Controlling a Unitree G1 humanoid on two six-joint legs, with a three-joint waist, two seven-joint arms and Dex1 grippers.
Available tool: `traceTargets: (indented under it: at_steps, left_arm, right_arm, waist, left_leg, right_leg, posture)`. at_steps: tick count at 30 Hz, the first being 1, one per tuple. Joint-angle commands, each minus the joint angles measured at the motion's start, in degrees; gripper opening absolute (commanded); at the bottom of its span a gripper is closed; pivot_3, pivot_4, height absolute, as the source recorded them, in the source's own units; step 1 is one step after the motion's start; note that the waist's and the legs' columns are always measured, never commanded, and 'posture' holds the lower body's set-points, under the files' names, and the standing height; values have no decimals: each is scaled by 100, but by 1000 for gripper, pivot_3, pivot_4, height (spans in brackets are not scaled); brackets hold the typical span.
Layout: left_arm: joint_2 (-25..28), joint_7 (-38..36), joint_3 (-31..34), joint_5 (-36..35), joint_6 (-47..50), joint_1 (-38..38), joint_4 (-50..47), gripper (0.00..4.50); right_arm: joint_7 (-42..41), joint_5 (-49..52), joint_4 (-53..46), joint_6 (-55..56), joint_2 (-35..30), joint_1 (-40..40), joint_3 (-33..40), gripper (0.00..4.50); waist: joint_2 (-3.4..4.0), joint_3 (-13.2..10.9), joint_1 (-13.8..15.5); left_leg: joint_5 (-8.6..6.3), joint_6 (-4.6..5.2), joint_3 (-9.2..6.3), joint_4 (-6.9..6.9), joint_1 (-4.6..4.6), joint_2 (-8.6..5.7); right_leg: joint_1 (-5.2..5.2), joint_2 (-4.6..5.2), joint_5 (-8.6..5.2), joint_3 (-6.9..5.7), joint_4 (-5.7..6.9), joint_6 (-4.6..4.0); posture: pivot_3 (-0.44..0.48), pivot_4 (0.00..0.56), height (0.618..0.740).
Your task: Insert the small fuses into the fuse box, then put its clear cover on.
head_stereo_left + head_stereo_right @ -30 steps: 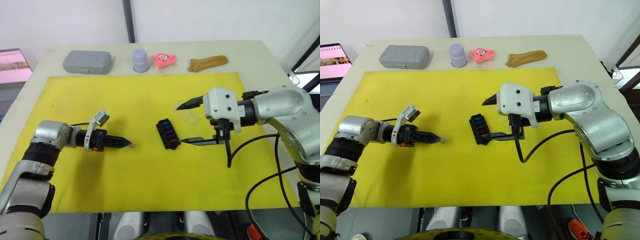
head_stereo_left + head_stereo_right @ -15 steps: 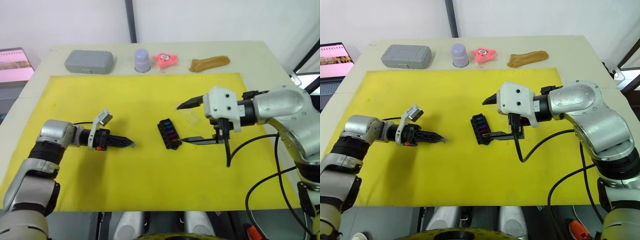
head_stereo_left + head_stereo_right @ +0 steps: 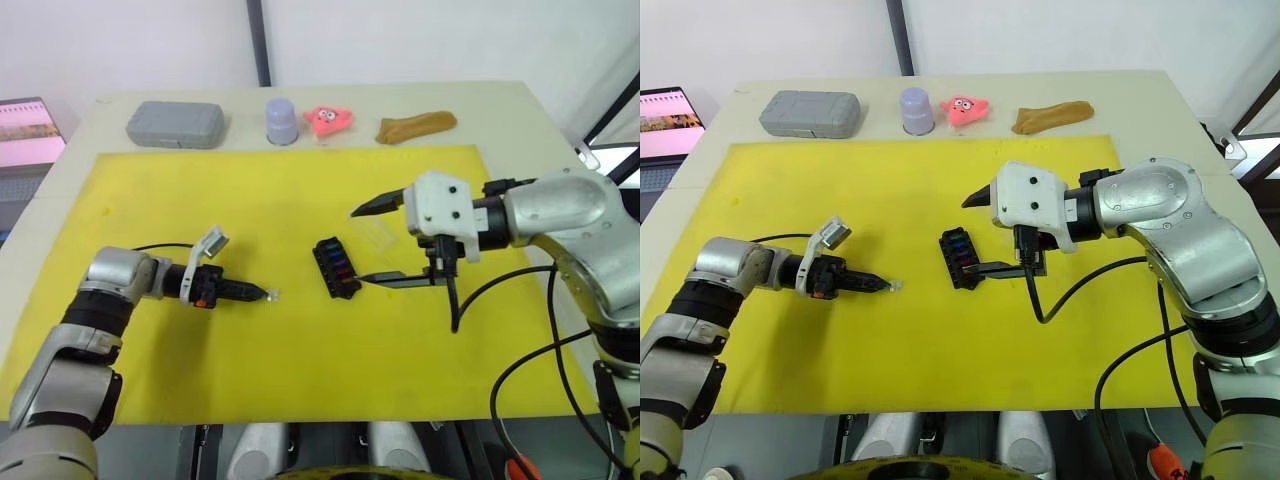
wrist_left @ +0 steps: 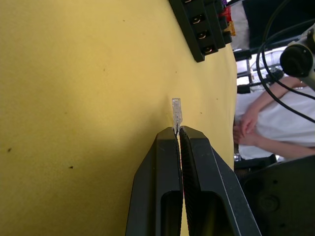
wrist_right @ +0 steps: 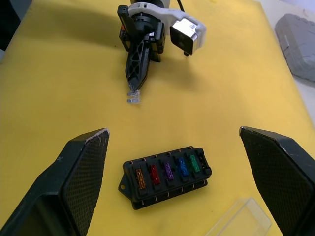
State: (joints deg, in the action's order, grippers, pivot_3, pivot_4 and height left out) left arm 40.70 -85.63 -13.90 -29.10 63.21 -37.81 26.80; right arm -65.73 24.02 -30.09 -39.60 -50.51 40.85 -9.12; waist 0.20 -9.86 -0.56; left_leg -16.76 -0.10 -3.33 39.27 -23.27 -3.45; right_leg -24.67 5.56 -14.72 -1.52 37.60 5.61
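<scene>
Left eye view: the left pincer (image 3: pixel 262 293) lies low over the yellow mat (image 3: pixel 250 200) on the counter (image 3: pixel 500 110), its fingers pressed together on a small clear fuse (image 3: pixel 270 294) that juts from the tips. The fuse box (image 3: pixel 336 267) sits between the two pincers, nearer the right one. The right pincer (image 3: pixel 368 245) is spread wide, one finger above the box and one beside its near end. The clear cover (image 3: pixel 378 234) lies on the mat between those fingers, just beyond the box.

Left wrist view: both fingers (image 4: pixel 162 167) meet on the fuse's lower end; the box is ahead of the tips, well apart. A person (image 4: pixel 275 118) sits past the mat's edge.

Right wrist view: the box holds five coloured fuses (image 5: pixel 169 170) in a row, between the spread fingers (image 5: pixel 78 182). The cover rests close by the box.

Along the counter's far side, beyond both pincers: a grey case (image 3: pixel 175 123), a lilac cup (image 3: pixel 282 120), a pink toy (image 3: pixel 328 119) and a brown piece (image 3: pixel 415 126).
</scene>
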Motion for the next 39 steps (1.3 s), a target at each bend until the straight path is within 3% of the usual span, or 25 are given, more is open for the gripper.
traceTargets:
  at_steps: [1, 8, 11, 17, 22, 39]
  left_arm:
    - [82, 237, 416, -82, -287, 93, -463, 94]
    - [159, 573, 1335, -430, -1215, 227, -2307, 94]
    - [262, 613, 1474, -569, -1338, 137, -2858, 94]
    - [302, 762, 1507, -826, -1337, -155, -3388, 94]
    - [238, 893, 1459, -919, -1417, -326, -3492, 0]
    - [34, 1114, 1275, -1132, -1474, -508, -3635, 0]
  right_arm:
    - [38, 79, -43, 6, 35, 104, 48, 4500]
    - [142, 663, 213, -1099, 239, 390, 45, 4500]
    - [161, 1055, 591, -2024, 411, 947, -70, 4500]
    - [-25, 1351, 1261, -2591, 601, 1642, -275, 4500]
    - [-152, 1427, 1484, -2730, 657, 1945, -427, 2355]
    - [153, 1448, 1697, -2949, 1257, 2281, -535, 2355]
  waist:
    - [-1, 0, -3]
    - [-10, -6, -2]
    - [-10, -6, -22]
    - [-11, -6, -4]
    - [-11, -6, -14]
    - [-11, -6, -18]
  left_leg:
    - [0, 1, 0, 0, 0, 0]
    - [11, -19, -4, 0, -6, 4]
    - [12, -22, -4, -3, -5, 5]
    - [11, -19, -4, -5, -7, 5]
    - [10, -18, -2, -5, -8, 5]
    - [11, -19, -2, -4, -8, 4]
  right_leg:
    - [0, 0, 0, 0, 0, 0]
    - [-2, 6, 0, 2, -7, -1]
    - [-4, 5, 1, 2, -8, -1]
    - [-4, 3, 1, 1, -15, -1]
    - [-5, 2, 1, 1, -14, -1]
    - [-7, -1, 1, 0, -12, -1]
  posture:
    - [0, 150, 731]
    - [0, 150, 731]
    - [0, 150, 731]
    - [0, 150, 731]
    - [0, 150, 731]
    - [0, 150, 731]
